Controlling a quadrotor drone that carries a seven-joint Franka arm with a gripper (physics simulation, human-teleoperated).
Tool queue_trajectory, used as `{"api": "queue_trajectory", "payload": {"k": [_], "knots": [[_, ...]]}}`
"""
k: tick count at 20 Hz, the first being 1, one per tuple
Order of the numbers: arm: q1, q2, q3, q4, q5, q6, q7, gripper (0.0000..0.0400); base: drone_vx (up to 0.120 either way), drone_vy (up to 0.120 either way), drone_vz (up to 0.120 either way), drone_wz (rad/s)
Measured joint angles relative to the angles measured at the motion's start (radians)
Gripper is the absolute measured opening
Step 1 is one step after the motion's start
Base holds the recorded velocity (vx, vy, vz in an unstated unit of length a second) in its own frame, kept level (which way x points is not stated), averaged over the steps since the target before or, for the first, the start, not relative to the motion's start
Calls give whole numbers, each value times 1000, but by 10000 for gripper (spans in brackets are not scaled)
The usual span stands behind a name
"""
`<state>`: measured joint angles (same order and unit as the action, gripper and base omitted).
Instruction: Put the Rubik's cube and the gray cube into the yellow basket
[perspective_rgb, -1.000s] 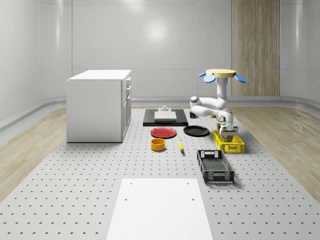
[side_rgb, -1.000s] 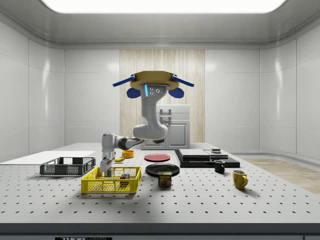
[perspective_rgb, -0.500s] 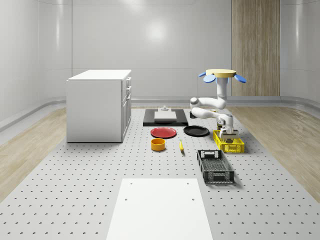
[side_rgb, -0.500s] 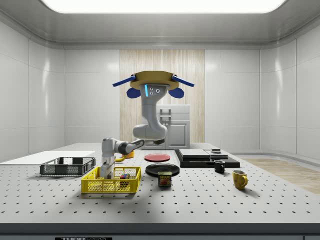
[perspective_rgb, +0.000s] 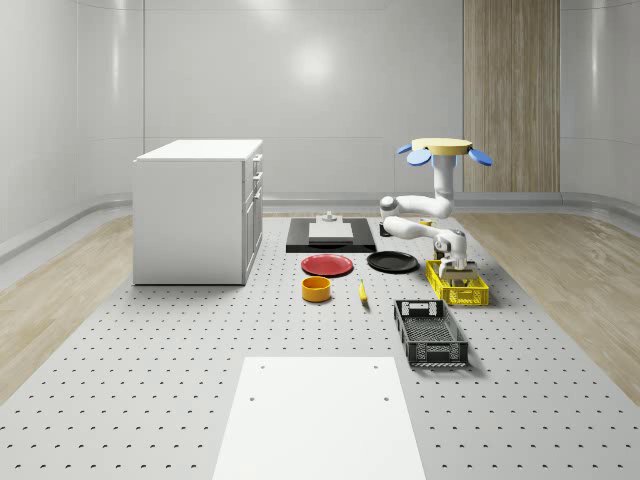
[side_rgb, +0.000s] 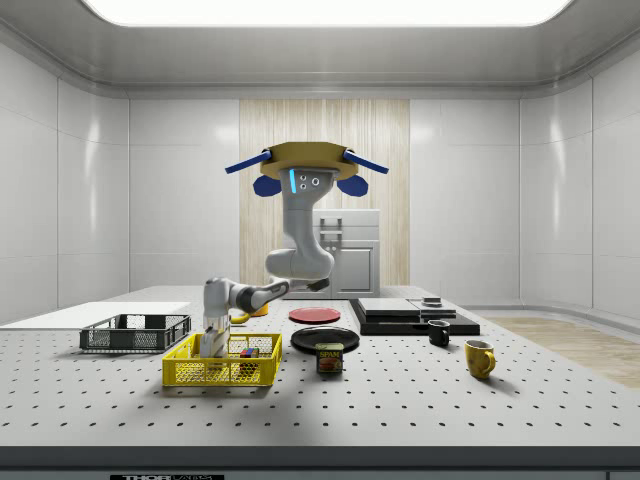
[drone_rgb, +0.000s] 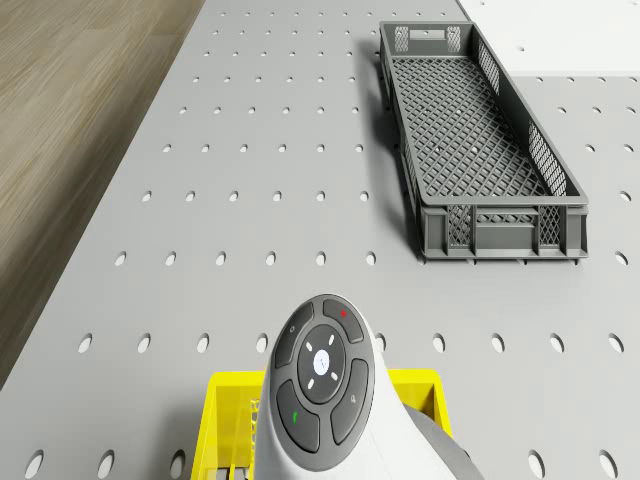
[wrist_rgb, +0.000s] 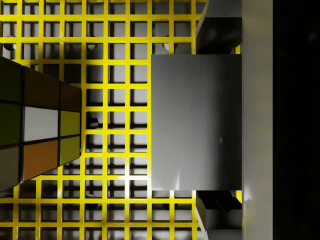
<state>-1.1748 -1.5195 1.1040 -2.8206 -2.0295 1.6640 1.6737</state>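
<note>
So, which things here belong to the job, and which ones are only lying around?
For the job: yellow basket, Rubik's cube, gray cube, gripper.

Lying about: gray crate, red plate, black plate, orange bowl, can, yellow mug, black mug.

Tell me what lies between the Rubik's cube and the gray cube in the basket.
Nothing but bare yellow basket mesh: in the wrist view the Rubik's cube and gray cube sit apart.

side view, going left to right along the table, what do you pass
gray crate → yellow basket → black plate → black mug → yellow mug
</note>
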Motion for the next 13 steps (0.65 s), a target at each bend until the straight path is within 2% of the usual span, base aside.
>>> {"api": "queue_trajectory", "payload": {"k": [1,9,13], "knots": [[4,1,12,-5,10,-6,-1,383,0,0,40,0],[20,6,71,-29,64,-37,-3,398,0,0,120,0],[23,8,79,-32,72,-43,-3,399,0,0,0,0]]}}
